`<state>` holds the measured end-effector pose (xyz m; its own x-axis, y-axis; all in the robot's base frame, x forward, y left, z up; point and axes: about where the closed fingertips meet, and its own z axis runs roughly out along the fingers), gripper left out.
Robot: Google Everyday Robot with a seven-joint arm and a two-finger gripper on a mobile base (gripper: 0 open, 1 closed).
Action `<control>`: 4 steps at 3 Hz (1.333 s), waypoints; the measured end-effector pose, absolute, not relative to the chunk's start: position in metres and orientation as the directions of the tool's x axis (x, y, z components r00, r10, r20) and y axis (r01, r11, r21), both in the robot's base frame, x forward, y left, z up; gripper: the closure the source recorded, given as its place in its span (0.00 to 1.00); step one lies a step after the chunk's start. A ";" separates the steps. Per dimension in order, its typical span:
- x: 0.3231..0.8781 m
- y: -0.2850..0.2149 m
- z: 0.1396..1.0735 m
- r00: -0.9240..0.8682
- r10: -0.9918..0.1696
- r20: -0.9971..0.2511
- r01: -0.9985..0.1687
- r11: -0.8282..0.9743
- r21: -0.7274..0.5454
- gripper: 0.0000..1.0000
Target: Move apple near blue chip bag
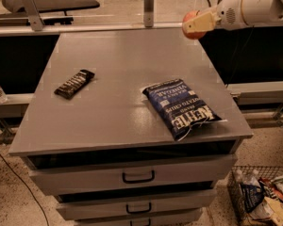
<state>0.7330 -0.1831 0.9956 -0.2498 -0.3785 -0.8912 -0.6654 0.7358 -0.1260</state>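
The tool (194, 25) hangs in the air by the far right corner of the bench (113, 55), at the end of a thick white arm (254, 4) that reaches in from the upper right. Its pale fingers (203, 21) sit narrow and are clamped around the apple (189, 16). The red fruit bulges out above and below the finger facing me. The apple touches nothing but the tool, and from where I stand I cannot tell whether it sits over the corner or just beyond the far edge.

Well apart from the tool, towards me, the blue chip bag (181, 108) lies flat on the bench on the same right-hand side. It is slanted, with its white lettering face up and its lower end close to the front right corner. Nothing lies on the grey top between the tool and the bag.

Far off to the tool's other side, and also nearer me, a dark candy bar (74, 84) lies at an angle on the left half of the bench, well apart from the bag.

Under the bench top, straight down from the bag, are stacked drawers (132, 178) with dark handles. On the floor below the tool's side stands a wire basket (236, 197) stuffed with bottles and wrappers
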 end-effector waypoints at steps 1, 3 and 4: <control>0.703 -0.205 0.972 -0.305 -0.375 -0.875 -0.683 0.727 -0.074 1.00; 0.678 -0.217 0.917 -0.364 -0.378 -0.851 -0.754 0.656 0.031 1.00; 0.665 -0.218 0.897 -0.374 -0.390 -0.841 -0.785 0.616 0.064 1.00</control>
<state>0.6653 -0.2181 0.8972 -0.3741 -0.3899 -0.8415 -0.7851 0.6161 0.0636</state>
